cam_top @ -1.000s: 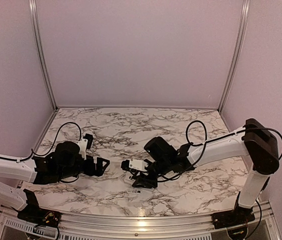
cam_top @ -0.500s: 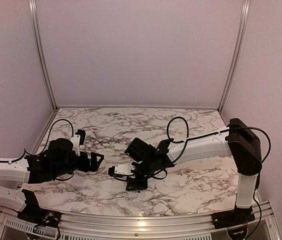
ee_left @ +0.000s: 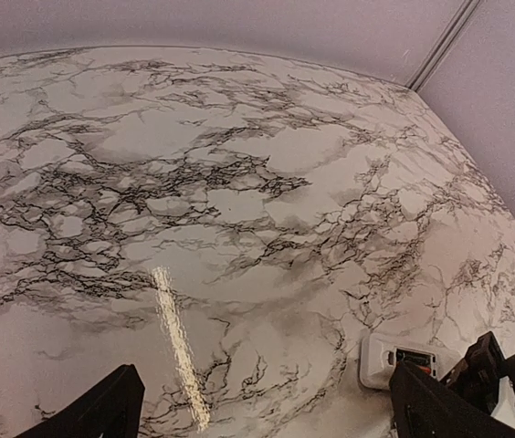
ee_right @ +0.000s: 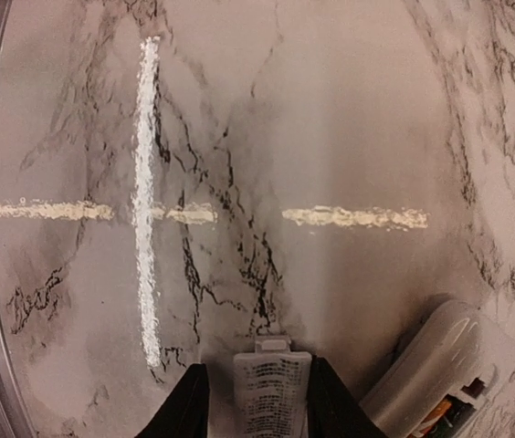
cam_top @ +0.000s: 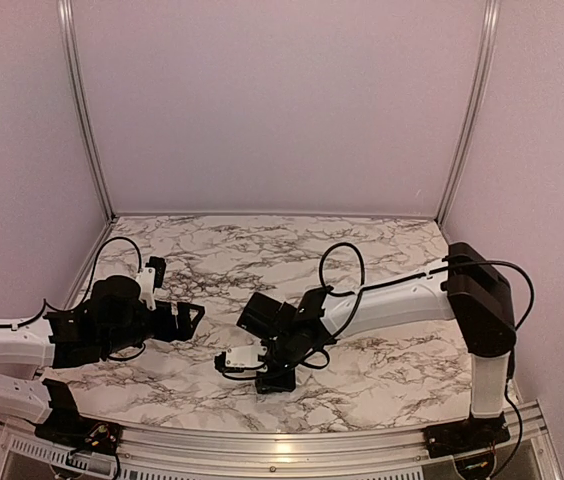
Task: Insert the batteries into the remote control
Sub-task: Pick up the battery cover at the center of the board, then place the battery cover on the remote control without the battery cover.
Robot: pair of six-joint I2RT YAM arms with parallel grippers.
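Top external view, change: the right arm has swung left and toward the near edge, and the left arm has eased back.
Right gripper [ee_right: 257,374]: closing around a white ribbed piece [ee_right: 273,397], likely the cover.
Left gripper [ee_left: 271,406]: spread wide, empty.
Remote control [ee_left: 378,360]: on the worktop [ee_left: 239,182], beside the right gripper, recess up.
Batteries [ee_left: 415,359]: red shows in the recess; number unclear.
Count: one remote, one ribbed piece.
Meaning: loading looks done; closing the recess probably remains.
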